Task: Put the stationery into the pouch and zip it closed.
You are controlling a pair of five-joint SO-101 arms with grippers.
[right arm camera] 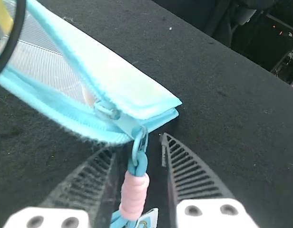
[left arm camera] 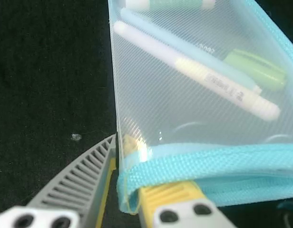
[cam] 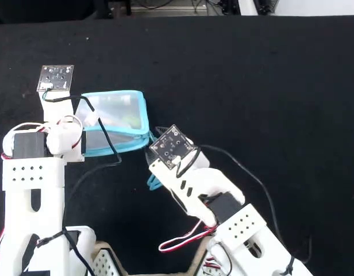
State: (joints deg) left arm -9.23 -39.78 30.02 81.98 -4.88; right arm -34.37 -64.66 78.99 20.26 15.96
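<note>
Inside one pouch (left arm camera: 208, 161), at least three pens (left arm camera: 199, 73)

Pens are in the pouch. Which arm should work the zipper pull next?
Right. The right gripper is open with the zipper pull lying between its fingers, so it probably only needs to close. The left gripper is clamped on a corner of the pouch, anchoring it.

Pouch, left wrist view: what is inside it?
Through the pouch's clear wall: a white marker, a light blue pen beside it, a green cap and a green-bodied marker at the far edge. The teal zipper band hides anything beneath it.
</note>
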